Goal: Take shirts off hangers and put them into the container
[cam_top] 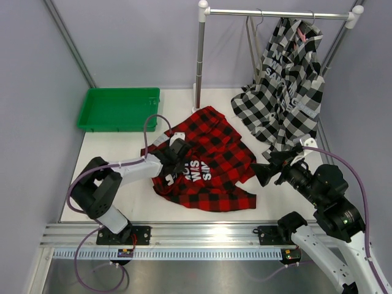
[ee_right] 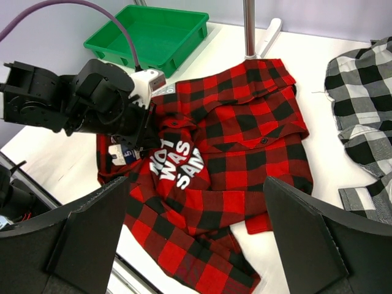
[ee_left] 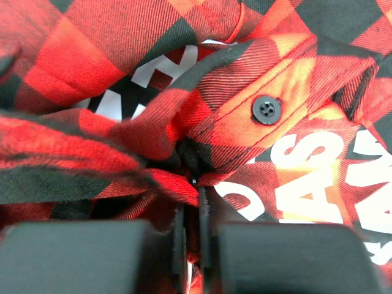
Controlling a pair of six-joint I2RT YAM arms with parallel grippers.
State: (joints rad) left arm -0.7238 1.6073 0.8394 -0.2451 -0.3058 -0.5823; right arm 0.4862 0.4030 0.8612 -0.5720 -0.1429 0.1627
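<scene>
The left claw (ee_left: 193, 184) pinches a raised fold of the red-and-black plaid flannel shirt (cam_top: 214, 160) lying on the white tabletop (cam_top: 122, 150), likely to carry it to the shallow green plastic tray (cam_top: 116, 91); the right claw (cam_top: 262, 173) hovers spread apart.

"The red-and-black shirt (cam_top: 208, 160) is lying crumpled on the table (cam_top: 122, 202), and the left gripper (cam_top: 176, 160) is pressing into its left edge."

"Is it gripping?"

"It's looking pinched onto the cloth, though from up here I can't be sure."

"And the other one?"

"The black-and-white shirt (cam_top: 285, 92) is hanging off the rail (cam_top: 275, 13), its tail trailing onto the table. The right gripper (cam_top: 272, 165) is hovering beside it, fingers spread. The green tray (cam_top: 116, 110) is sitting back left."
</scene>
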